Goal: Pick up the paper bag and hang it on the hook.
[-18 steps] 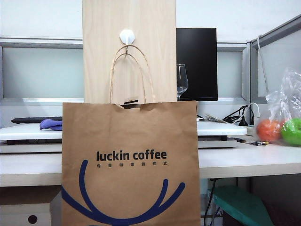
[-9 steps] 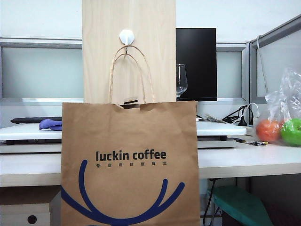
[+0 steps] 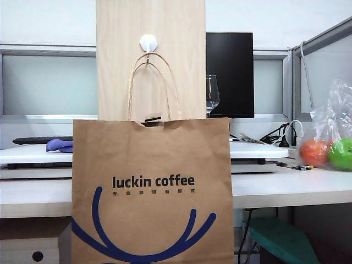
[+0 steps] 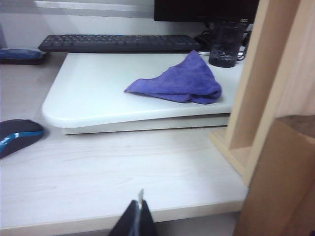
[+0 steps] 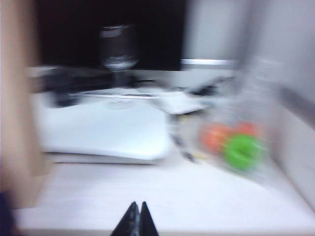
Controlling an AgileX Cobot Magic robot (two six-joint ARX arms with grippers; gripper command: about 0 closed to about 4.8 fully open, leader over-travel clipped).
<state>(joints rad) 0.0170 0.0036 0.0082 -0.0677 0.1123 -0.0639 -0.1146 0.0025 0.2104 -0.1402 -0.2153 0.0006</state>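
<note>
Paper bag [image 3: 152, 192] hangs by its handles from the hook [image 3: 148, 43] on the wooden board [image 3: 150, 33]. Left gripper [image 4: 139, 216] closed, empty, beside the board's foot. Right gripper [image 5: 137, 216] closed, seemingly empty; view blurred.

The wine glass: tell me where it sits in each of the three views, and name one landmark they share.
Exterior view: the wine glass stands right of the wooden board, in front of the black monitor.
Left wrist view: the wine glass is not visible.
Right wrist view: blurred, upper middle, before the monitor.
Shared landmark: the white platform.
</note>
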